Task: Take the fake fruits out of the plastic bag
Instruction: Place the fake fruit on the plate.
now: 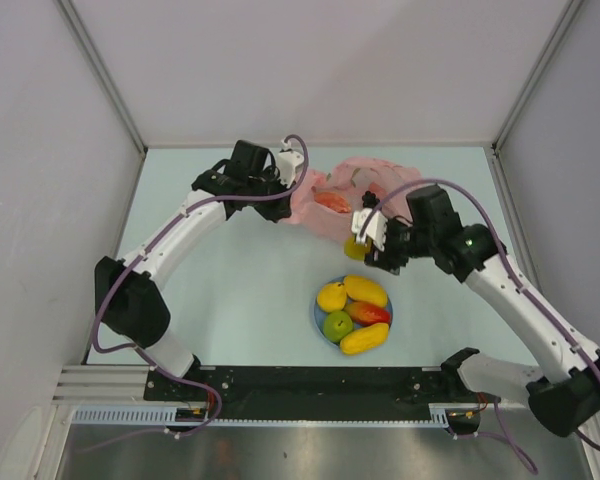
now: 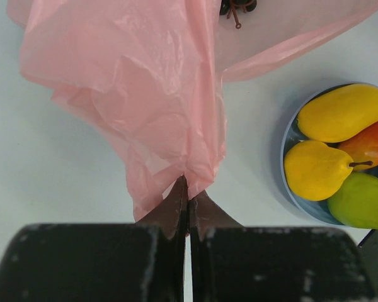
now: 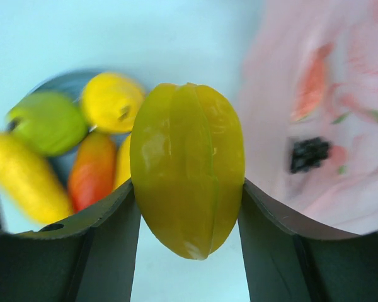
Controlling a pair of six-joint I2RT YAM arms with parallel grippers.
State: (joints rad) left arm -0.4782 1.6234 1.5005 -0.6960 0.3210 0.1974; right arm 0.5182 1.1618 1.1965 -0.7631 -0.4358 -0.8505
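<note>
At the far middle of the pale table [image 1: 230, 290] the pink plastic bag [image 1: 355, 170] lies crumpled, its thin film bunched into folds. The left gripper [image 2: 188, 198] has its jaws pressed together on a pinch of the bag's left edge, and the film fans out from that pinch across the wrist view. Through the translucent plastic a red watermelon slice [image 1: 330, 200] shows inside the bag, and a dark grape bunch [image 3: 310, 154] appears there too as a blurred black patch. The right gripper [image 3: 188, 189] is clamped on a yellow-green star fruit [image 3: 188, 145], one finger against each side, with the fruit's ribs running lengthwise between them. Seen from above, this fruit is outside the bag, just beside its near edge, between the bag and the blue plate [image 1: 316, 312]. The plate sits nearer the arm bases, well apart from the bag, and carries five fruits packed touching one another: a yellow pear [image 1: 331, 296], a yellow mango [image 1: 365, 290], a red-orange mango [image 1: 370, 312], a green pear [image 1: 337, 325] and a long yellow fruit [image 1: 364, 339] at the near rim. The star fruit hangs clear of the table.
</note>
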